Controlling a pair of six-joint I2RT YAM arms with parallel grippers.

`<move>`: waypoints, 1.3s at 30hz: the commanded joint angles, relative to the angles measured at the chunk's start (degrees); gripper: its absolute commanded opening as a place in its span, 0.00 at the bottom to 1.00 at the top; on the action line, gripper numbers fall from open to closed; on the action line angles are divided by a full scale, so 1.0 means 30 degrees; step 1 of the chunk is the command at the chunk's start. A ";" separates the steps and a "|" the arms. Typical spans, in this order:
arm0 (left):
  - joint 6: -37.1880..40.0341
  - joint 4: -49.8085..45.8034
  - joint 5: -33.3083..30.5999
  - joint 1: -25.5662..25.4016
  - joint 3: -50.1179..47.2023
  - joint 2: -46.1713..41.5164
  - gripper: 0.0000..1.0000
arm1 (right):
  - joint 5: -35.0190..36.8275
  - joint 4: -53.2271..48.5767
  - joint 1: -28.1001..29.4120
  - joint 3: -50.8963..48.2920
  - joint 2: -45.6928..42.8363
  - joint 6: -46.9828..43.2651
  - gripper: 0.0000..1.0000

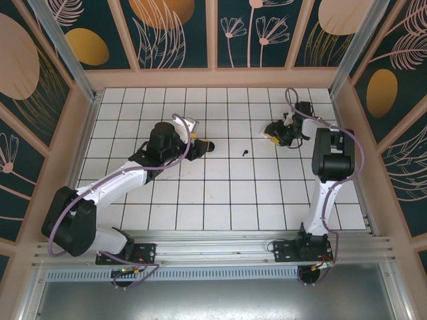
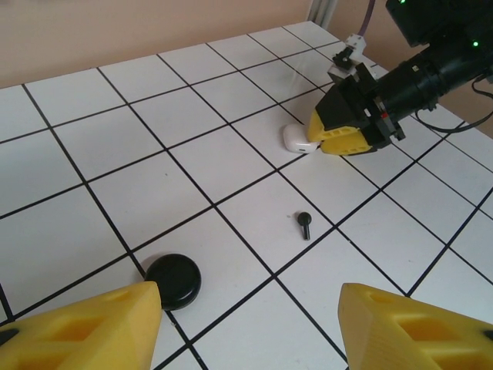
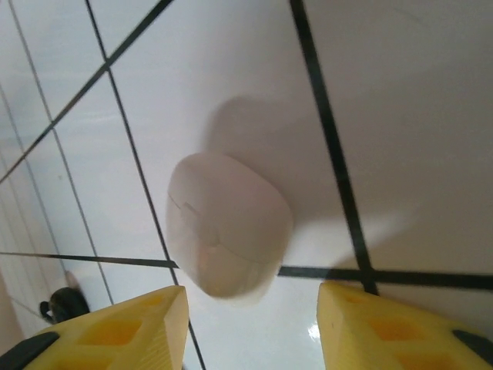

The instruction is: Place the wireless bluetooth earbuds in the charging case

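Left pincer (image 2: 250,302), released, hovers over the tiled tabletop (image 2: 77,154) near a round black case (image 2: 173,281). Right pincer (image 3: 250,297), jaws parted, with the white charging case (image 3: 227,235) just beyond its tips. One black earbud (image 2: 305,225) lies on a tile between the cases.

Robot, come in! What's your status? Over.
Left gripper open, near black charging case. Right gripper open, white charging case at its fingertips. Black earbud lying loose between them, not cased. Nothing in the way.
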 commanded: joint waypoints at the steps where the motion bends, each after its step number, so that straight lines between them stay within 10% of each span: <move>1: 0.0108 -0.0536 -0.0849 0.0102 0.0479 -0.0569 0.62 | 0.2475 -0.2118 0.0182 0.0187 -0.1960 -0.0546 0.48; 11: -0.1438 0.0079 -0.3972 0.0140 -0.1900 -0.2108 0.70 | 0.6984 -0.3674 0.5269 0.0816 -0.4123 0.0015 0.48; 21: -0.3099 -0.0118 -0.5185 0.0184 -0.3842 -0.3547 0.75 | 0.6917 -0.5139 1.0432 0.6789 0.0855 -0.0090 0.54; 39: -0.3741 0.1051 -0.5148 0.0183 -0.5547 -0.2987 0.78 | 0.8452 -0.7126 1.2263 1.1354 0.5274 -0.0472 0.65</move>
